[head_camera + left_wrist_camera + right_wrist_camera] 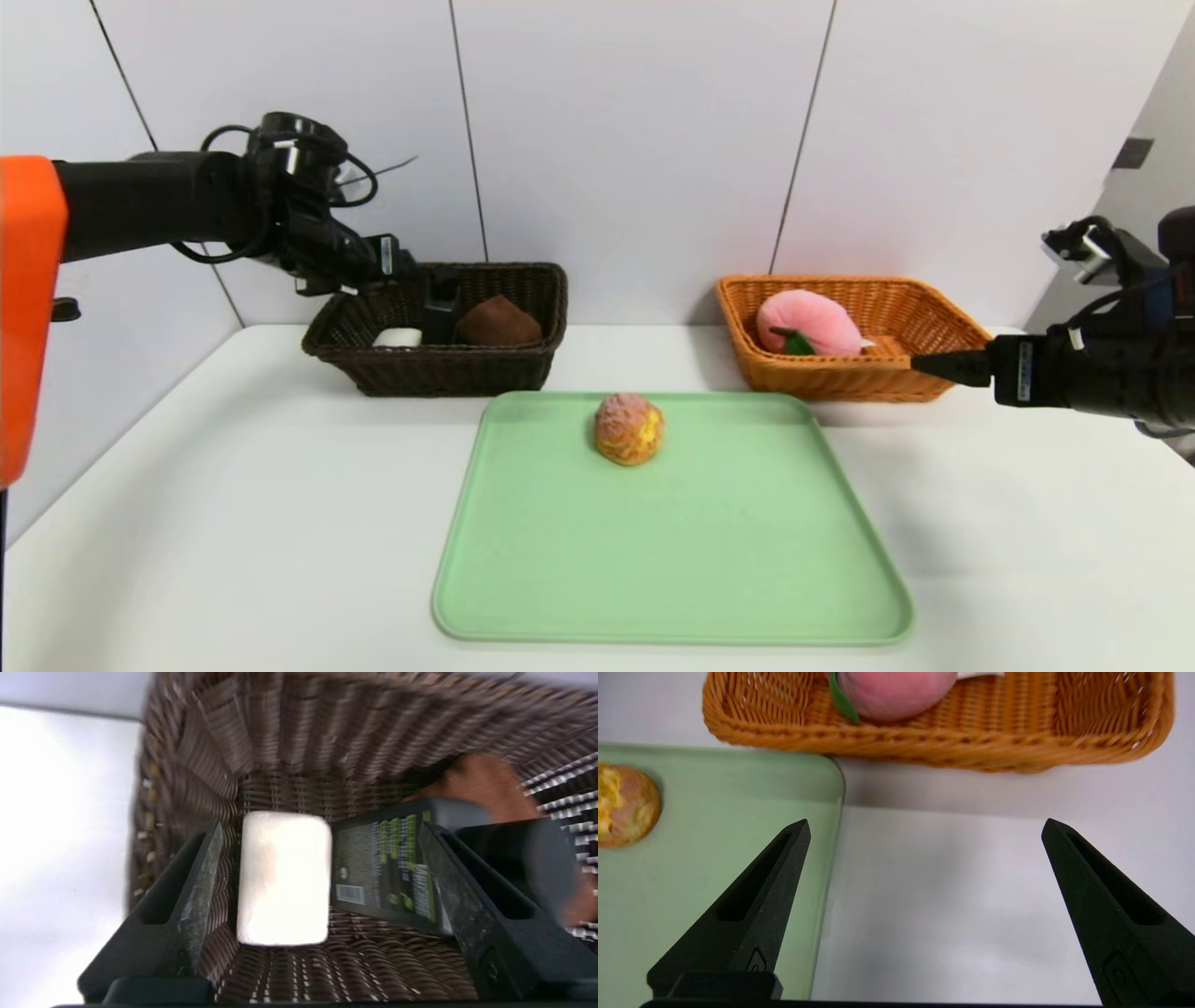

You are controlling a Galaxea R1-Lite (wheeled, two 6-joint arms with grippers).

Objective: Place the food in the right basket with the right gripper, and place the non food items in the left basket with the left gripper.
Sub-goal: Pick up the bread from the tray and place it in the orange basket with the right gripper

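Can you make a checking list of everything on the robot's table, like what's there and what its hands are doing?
Surface: white table, flat pale green plastic tray on it.
Job's things: round golden pastry bun on tray; dark brown wicker basket holds white soap bar, black labelled bottle, brown lump; orange wicker basket holds pink plush peach.
Clutter: nothing seen.
Grippers: left gripper open over brown basket; right gripper open, empty.
Cables: black loops on left wrist.
Surroundings: white wall panels.

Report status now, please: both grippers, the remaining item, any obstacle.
Left gripper open over dark basket. Right gripper open, empty. Bread alone on tray. Path clear.
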